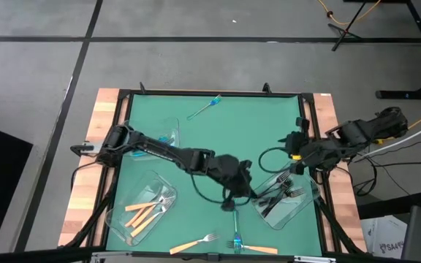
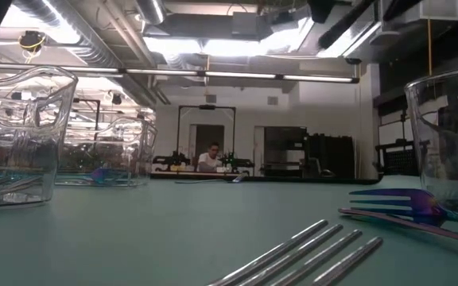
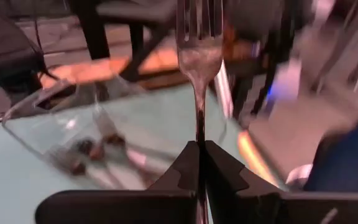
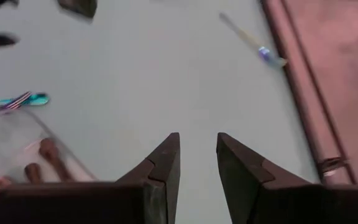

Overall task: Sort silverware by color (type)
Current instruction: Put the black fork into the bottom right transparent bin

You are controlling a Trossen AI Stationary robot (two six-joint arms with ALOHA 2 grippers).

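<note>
My left gripper [image 1: 247,191] [image 3: 201,144] reaches across the mat's middle and is shut on a dark-handled fork [image 3: 199,74], just short of the clear right-hand tray [image 1: 304,212], which holds dark forks [image 1: 278,196]. My right gripper [image 1: 289,157] [image 4: 197,140] hovers open at that tray's far end and touches nothing. The near-left tray [image 1: 119,219] holds orange forks [image 1: 146,212]. A far-left tray [image 1: 168,124] holds a teal piece [image 1: 167,137]. Loose on the mat are orange forks [image 1: 192,243] [image 1: 260,249], a teal fork [image 1: 236,237] and a blue fork [image 1: 205,107]. My left gripper pinches the dark fork by its slim handle [image 3: 200,127] between the two fingers. The fork runs along the fingers and sticks out past them, its silver tines [image 3: 199,25] leading toward the right-hand tray. It looks lifted clear of the mat.
Bare green mat [image 1: 218,139] lies between the trays. A dark frame and wooden border [image 1: 108,117] edge the mat. In the low view, silver tines [image 2: 308,253] lie in the foreground, a purple-blue fork [image 2: 396,199] beside them, and a person [image 2: 211,159] sits far behind.
</note>
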